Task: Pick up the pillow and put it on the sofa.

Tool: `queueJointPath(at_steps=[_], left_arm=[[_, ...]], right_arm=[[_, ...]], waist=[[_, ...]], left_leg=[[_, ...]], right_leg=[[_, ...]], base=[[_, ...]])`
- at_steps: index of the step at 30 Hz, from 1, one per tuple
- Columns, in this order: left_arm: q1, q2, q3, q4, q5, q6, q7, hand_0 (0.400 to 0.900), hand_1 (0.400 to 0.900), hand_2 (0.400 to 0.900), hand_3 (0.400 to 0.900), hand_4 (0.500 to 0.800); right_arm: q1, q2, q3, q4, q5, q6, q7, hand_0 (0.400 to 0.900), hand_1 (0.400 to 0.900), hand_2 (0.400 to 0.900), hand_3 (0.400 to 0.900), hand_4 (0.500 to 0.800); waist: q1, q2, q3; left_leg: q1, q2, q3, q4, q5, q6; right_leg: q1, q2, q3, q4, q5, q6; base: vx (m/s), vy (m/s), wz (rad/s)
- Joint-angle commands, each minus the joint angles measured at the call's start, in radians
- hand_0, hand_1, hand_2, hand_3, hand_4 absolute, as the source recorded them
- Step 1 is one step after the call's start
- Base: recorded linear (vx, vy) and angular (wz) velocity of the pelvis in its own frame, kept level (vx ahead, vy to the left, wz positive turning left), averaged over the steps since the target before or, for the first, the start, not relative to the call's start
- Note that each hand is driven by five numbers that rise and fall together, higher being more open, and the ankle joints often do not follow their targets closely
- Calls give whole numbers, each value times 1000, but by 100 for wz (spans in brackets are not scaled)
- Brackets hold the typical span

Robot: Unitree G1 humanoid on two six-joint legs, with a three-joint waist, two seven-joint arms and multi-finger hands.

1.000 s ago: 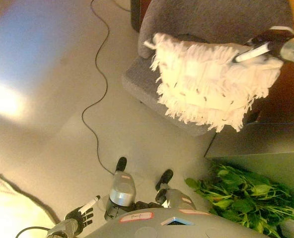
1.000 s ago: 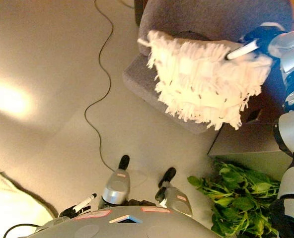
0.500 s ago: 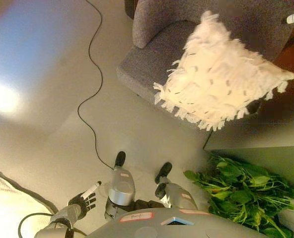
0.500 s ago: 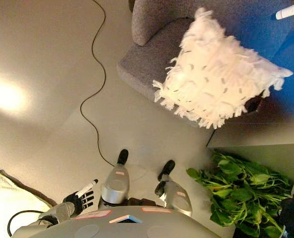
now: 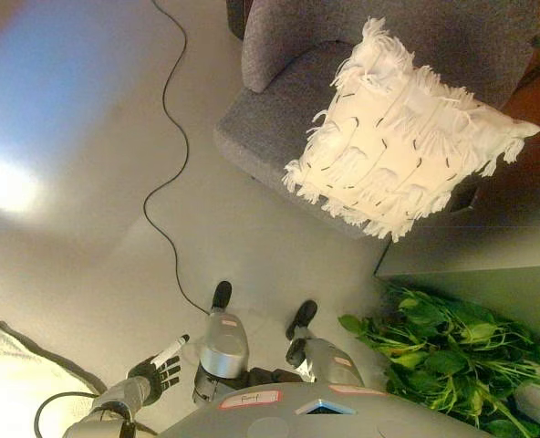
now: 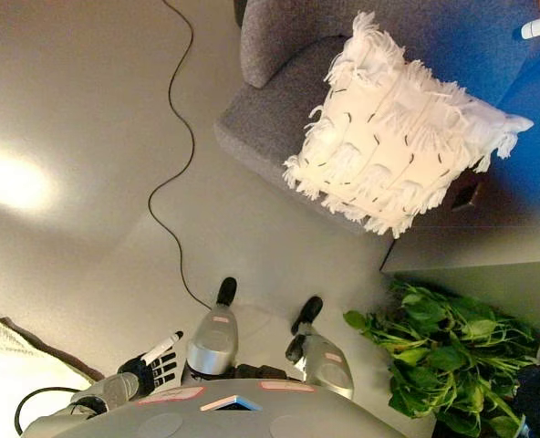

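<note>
The white fringed pillow [image 5: 407,155] lies on the seat of the grey sofa [image 5: 270,137]. It leans toward the backrest, and its lower fringe hangs over the seat's front right edge. Nothing holds it. Only a small white bit of my right hand [image 6: 539,27] shows at the top right edge, apart from the pillow. My left hand [image 5: 156,374] hangs open and empty at the lower left, far from the sofa.
A leafy green plant [image 5: 452,351] stands at the lower right. A grey flat surface [image 5: 471,251] lies between it and the sofa. A pale cloth [image 5: 5,365] lies on the floor at the lower left.
My right hand let go of the pillow and drew back to the top right edge. The pillow dropped and settled on the sofa seat. The left hand stayed put.
</note>
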State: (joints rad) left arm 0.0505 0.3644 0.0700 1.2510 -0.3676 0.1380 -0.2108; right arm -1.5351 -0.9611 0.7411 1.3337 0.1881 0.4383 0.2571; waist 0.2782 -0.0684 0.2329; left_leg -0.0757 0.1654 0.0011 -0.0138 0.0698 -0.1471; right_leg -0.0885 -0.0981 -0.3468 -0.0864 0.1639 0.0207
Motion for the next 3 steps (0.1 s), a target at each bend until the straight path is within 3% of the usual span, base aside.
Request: queueJointPath(at_steps=[1,3], left_arm=[[64,64,-55,76,24,-8,-11,900,900,900,900,800],[66,53,-52,83,33,-21,3,900,900,900,900,800]], right_arm=[[29,-99,-11,-32,39,-117,-14,900,900,900,900,800],[147,-97,-94,-56,30,-181,-10,900,900,900,900,800]], waist=[[-16,-31,-97],[-28,-25,-110]], left_leg=[[-1,33,15,4,-51,-18],[15,28,24,3,-59,-14]], right_leg=[[90,-59,17,-1,-137,99],[99,-64,17,-1,-137,101]], base=[[28,90,-7],[26,77,-8]])
